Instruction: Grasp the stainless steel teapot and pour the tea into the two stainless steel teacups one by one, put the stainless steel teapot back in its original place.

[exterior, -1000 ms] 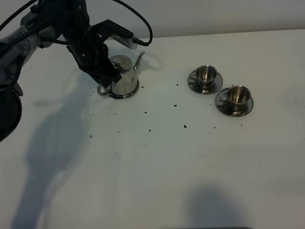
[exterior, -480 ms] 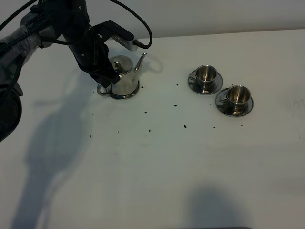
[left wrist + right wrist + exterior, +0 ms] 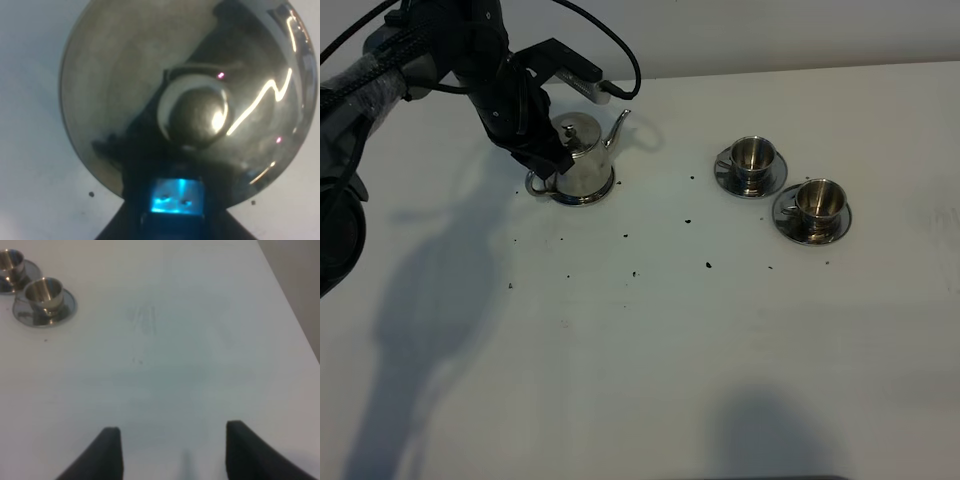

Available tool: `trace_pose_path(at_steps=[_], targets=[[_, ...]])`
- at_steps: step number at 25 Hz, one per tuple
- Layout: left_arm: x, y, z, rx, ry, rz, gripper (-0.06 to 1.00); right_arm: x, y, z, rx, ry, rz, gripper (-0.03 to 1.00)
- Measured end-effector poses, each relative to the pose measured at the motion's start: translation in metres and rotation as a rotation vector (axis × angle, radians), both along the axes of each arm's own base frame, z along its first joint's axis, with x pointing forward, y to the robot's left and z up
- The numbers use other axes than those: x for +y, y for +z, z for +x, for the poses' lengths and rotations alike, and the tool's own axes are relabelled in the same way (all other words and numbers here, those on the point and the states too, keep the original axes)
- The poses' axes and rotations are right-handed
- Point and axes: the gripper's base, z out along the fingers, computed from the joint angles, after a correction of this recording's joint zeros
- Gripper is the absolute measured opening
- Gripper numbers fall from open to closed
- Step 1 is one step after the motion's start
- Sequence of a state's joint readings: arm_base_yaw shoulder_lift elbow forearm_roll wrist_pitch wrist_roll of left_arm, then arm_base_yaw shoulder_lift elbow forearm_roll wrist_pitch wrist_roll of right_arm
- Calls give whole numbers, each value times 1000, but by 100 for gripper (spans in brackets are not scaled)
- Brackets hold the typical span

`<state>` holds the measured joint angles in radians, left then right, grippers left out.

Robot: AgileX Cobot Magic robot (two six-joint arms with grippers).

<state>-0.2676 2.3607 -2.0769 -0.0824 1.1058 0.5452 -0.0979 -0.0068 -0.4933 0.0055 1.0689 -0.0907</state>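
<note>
Shifts teapot (image 3: 586, 165) slightly right versus earlier, left gripper (image 3: 546, 160) clamped on it; right gripper (image 3: 170, 435) spread open over table (image 3: 200, 340)

Left arm at the pot, right arm held away

The left arm reaches down from the upper left, wrist bent, and the left gripper (image 3: 548, 165) is closed on the handle side of the stainless steel teapot (image 3: 584, 172). The right gripper (image 3: 172, 427) hangs well apart from the teapot, its two dark fingers (image 3: 107, 450) spread wide with nothing between them.
</note>
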Motion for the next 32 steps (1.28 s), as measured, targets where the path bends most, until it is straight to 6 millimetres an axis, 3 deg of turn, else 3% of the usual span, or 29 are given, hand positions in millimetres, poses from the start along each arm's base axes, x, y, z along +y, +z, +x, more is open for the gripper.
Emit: trace_pose_path(at_steps=[14,20,26,32], targets=[[-1,19,-3,-37,-18,-20,24,0,0,0,0,0,0,45],[-9,36,-4,-95,-74,-117,24,0,0,0,0,0,0,45],[-25,43,-4,-150,-179,-231,24,0,0,0,0,0,0,45],[-58,46,-9,-227,-271,-265,24,0,0,0,0,0,0,45]])
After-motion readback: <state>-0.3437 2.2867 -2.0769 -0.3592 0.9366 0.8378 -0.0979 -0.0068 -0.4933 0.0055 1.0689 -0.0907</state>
